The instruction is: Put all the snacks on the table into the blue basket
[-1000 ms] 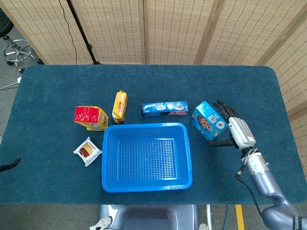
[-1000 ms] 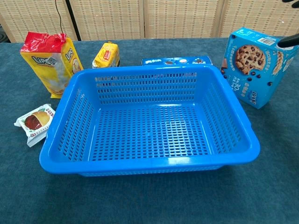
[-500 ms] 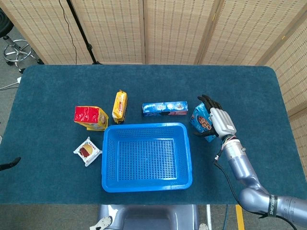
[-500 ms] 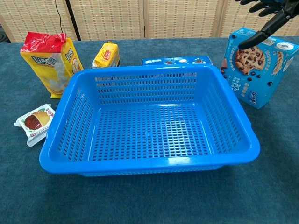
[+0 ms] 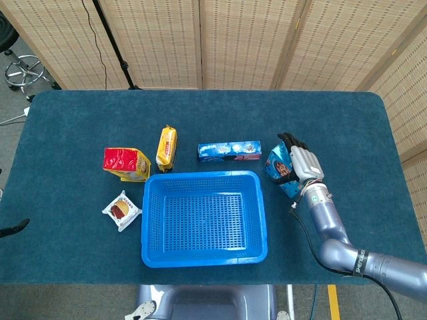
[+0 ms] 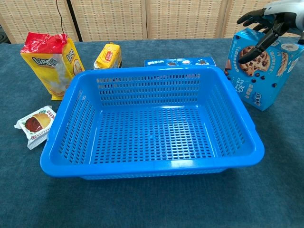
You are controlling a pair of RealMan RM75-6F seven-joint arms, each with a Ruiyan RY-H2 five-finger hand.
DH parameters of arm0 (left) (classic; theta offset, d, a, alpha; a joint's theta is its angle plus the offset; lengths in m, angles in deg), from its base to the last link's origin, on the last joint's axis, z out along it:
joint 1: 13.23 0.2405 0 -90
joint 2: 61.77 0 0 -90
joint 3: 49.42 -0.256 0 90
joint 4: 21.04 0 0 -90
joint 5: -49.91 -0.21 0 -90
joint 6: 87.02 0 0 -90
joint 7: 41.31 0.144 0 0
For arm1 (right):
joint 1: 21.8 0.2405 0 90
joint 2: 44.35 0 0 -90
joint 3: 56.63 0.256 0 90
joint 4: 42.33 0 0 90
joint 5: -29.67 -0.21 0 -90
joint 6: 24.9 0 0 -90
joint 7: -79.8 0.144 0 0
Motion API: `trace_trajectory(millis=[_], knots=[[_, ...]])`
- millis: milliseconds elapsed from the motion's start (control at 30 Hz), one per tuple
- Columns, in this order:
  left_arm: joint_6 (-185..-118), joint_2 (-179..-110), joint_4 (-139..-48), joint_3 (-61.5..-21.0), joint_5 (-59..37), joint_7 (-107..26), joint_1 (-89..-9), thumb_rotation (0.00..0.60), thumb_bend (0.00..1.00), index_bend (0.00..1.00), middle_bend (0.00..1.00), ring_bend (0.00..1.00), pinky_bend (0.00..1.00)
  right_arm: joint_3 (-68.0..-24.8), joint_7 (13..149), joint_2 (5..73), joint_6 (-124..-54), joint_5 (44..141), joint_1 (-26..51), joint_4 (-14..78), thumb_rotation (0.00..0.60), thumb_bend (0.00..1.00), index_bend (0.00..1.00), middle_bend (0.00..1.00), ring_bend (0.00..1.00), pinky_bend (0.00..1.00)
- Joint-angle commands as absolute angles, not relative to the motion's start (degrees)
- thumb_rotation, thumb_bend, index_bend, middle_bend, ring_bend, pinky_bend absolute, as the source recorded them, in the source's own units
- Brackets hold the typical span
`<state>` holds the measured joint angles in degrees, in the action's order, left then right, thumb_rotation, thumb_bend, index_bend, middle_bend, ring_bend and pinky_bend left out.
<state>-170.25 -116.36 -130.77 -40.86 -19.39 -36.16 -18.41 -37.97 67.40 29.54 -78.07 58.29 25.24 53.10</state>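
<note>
The blue basket (image 5: 203, 176) (image 6: 152, 167) stands empty at the table's middle. Right of it stands a blue chocolate-chip cookie box (image 5: 278, 168) (image 6: 259, 78). My right hand (image 5: 302, 162) (image 6: 273, 18) hovers over the box top with its fingers spread and its thumb reaching down the front face; no grip shows. Behind the basket lie a long blue biscuit box (image 5: 229, 151) (image 6: 179, 62) and a yellow packet (image 5: 167, 148) (image 6: 108, 56). To the left are a red-and-yellow bag (image 5: 125, 164) (image 6: 50, 61) and a small white-wrapped cake (image 5: 121, 210) (image 6: 34, 124). My left hand shows only as a dark tip (image 5: 13, 229).
The dark blue table (image 5: 347, 127) has wicker screens behind it. A stool (image 5: 23, 70) and a stand with a cable are on the floor at the back left. My right forearm (image 5: 330, 230) crosses the table's front right part.
My right hand has swung in from the box's right side to above its top, with the thumb now coming down over the front face. The box and the other snacks have not moved.
</note>
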Motion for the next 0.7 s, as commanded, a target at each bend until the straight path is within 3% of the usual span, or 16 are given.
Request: trace_trajectory(millis=[33,100,133,200,233,300,400,700], knots=[[-170.2,-116.3,-130.8,-40.8,-19.3,-36.4,-18.4,0.6,0.0,0.0,0.0,0.0,0.0,-38.6,66.3,30.2,-78.1,57.1,25.8,52.1,0.6,0.0,0.0,0.0,0.0,0.03],[-170.3,-116.3,-130.7,-40.8,-19.3,-36.7,-18.4,0.6,0.0,0.0,0.0,0.0,0.0,-38.9,65.0,31.1,-79.8,56.5,26.3,50.8,0.6,0.0,0.0,0.04,0.02,0.14],[-170.3,-116.3,-130.7,-40.8,-19.3,-36.8,-18.4,0.6,0.0,0.0,0.0,0.0,0.0,-39.1,64.2,31.6,-80.7,56.2,26.5,50.4,0.6,0.0,0.02,0.12,0.08,0.26],[-170.2,-116.3,-130.7,-40.8,-19.4,-37.1,-18.4,0.6,0.0,0.0,0.0,0.0,0.0,-39.0,63.9,32.1,-81.4,55.9,26.6,50.2,0.6,0.01,0.12,0.3,0.26,0.46],[-170.1,-116.2,-130.7,-40.8,-19.4,-37.2,-18.4,0.6,0.0,0.0,0.0,0.0,0.0,-39.0,63.8,32.3,-82.0,56.1,26.5,50.0,0.6,0.04,0.22,0.41,0.36,0.56],[-170.1,-116.1,-130.8,-40.9,-19.5,-37.4,-18.4,0.6,0.0,0.0,0.0,0.0,0.0,-39.3,63.4,32.9,-83.5,57.1,26.2,49.5,0.6,0.18,0.39,0.55,0.5,0.67],[-170.0,-116.0,-130.9,-41.1,-19.8,-37.7,-18.3,0.6,0.0,0.0,0.0,0.0,0.0,-39.3,64.0,33.1,-84.5,58.7,25.5,49.3,0.6,0.31,0.48,0.61,0.56,0.72],[-169.7,-115.7,-130.8,-41.2,-20.0,-38.5,-18.3,0.6,0.0,0.0,0.0,0.0,0.0,-37.4,69.0,26.9,-90.0,70.3,20.8,56.4,0.6,0.35,0.51,0.62,0.56,0.72]])
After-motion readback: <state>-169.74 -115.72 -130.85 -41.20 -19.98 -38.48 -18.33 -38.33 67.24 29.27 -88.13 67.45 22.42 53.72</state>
